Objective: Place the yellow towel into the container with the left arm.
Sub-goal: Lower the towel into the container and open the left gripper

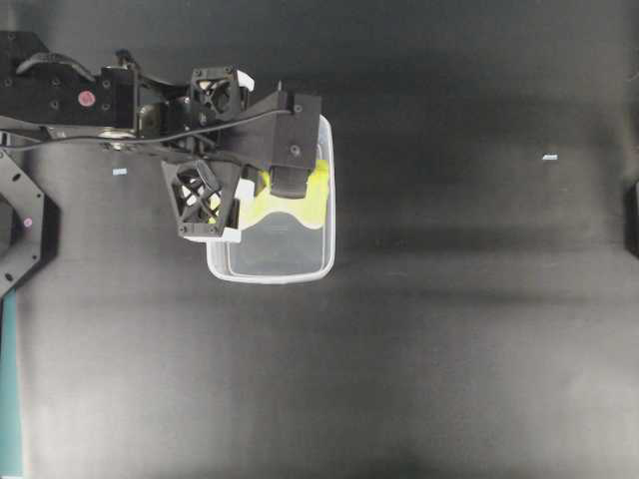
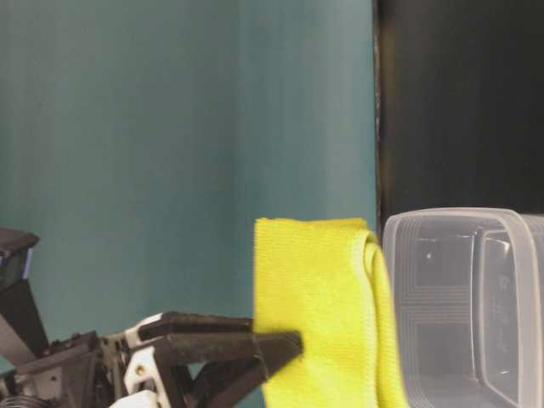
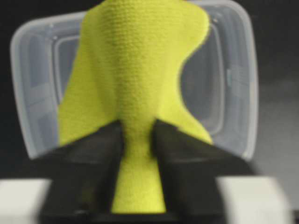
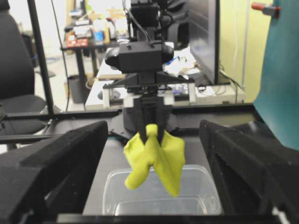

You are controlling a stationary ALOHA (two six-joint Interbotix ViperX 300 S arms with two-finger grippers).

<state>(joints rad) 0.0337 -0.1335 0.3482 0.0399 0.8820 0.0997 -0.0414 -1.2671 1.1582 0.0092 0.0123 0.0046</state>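
Observation:
The yellow towel (image 1: 296,206) hangs bunched from my left gripper (image 1: 290,182), whose jaws are shut on its upper fold. It dangles over the far end of the container (image 1: 272,279), a clear plastic tub on the black table. From the left wrist, the towel (image 3: 135,70) runs up between the two black fingers (image 3: 88,154), with the container (image 3: 233,93) behind it. At table level the towel (image 2: 314,306) sits just left of the container (image 2: 459,297). My right gripper (image 4: 153,135) is open and holds nothing; it faces the towel (image 4: 156,156) above the container (image 4: 196,196).
Two small tape marks (image 1: 120,172) (image 1: 549,157) lie on the black table. A teal wall (image 2: 170,170) stands behind the left arm. Beyond the table's far edge are a desk and a monitor (image 4: 203,37).

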